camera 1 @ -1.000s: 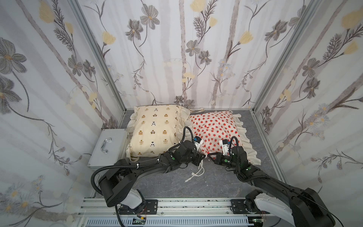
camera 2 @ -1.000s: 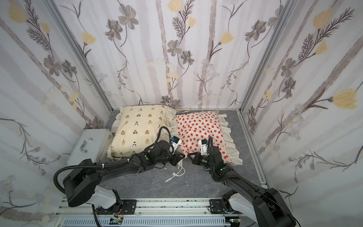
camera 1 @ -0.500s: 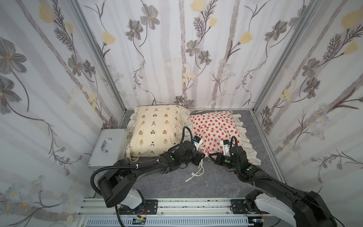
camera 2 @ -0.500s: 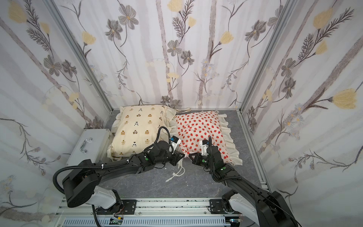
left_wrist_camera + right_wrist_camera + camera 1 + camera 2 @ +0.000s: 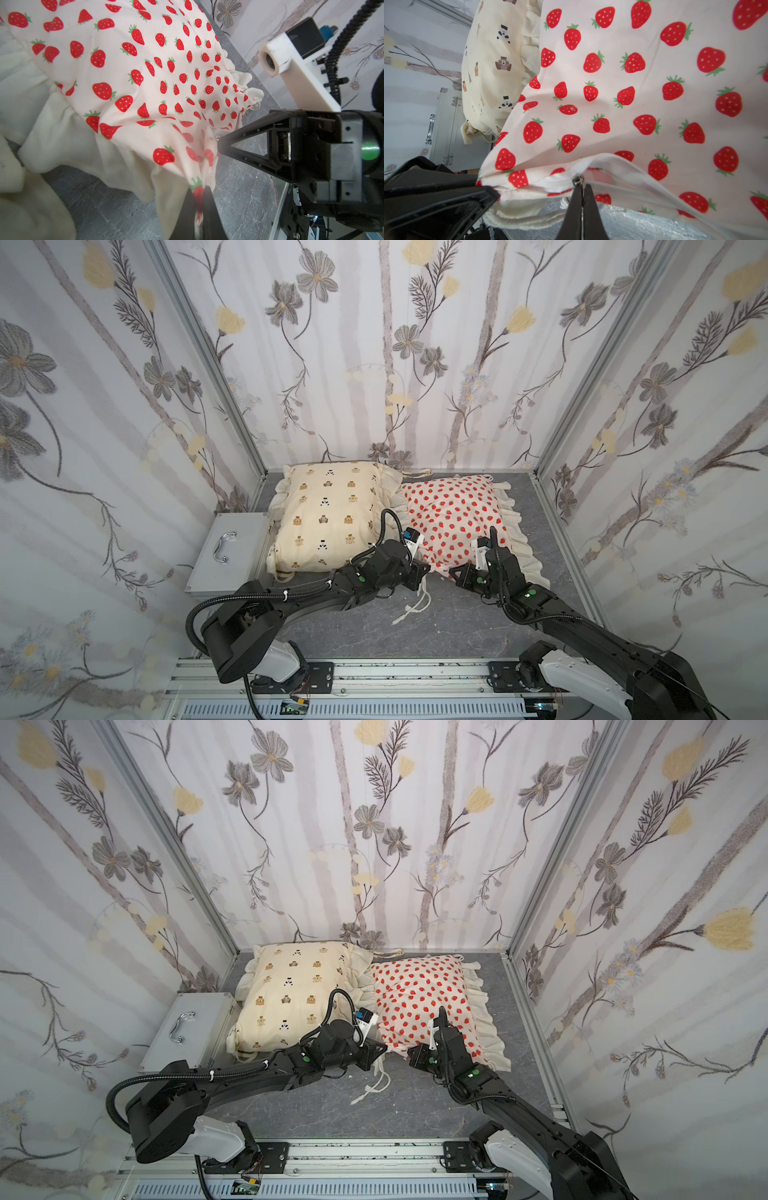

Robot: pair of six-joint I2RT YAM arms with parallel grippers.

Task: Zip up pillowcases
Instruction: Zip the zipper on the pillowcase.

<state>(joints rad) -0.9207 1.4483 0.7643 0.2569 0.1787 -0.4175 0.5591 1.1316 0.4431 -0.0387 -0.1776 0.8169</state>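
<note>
The white strawberry pillowcase (image 5: pixel 453 510) (image 5: pixel 419 990) lies at the back right. The cream bear-print pillowcase (image 5: pixel 328 510) (image 5: pixel 291 990) lies left of it. My left gripper (image 5: pixel 426 569) (image 5: pixel 199 194) is shut on the strawberry case's near left corner fabric. Just to its right, my right gripper (image 5: pixel 455 572) (image 5: pixel 582 188) is shut on the small metal zipper pull (image 5: pixel 578 179) at the case's near edge. Past the pull the zipper (image 5: pixel 643 172) gapes and white filling shows inside. The bear case's zipper is hidden.
A silver metal case (image 5: pixel 230 549) with a handle sits at the left beside the bear case. White cord ties (image 5: pixel 415 601) trail on the grey floor below the left gripper. Flowered walls close in three sides, and an aluminium rail (image 5: pixel 374 672) runs along the front.
</note>
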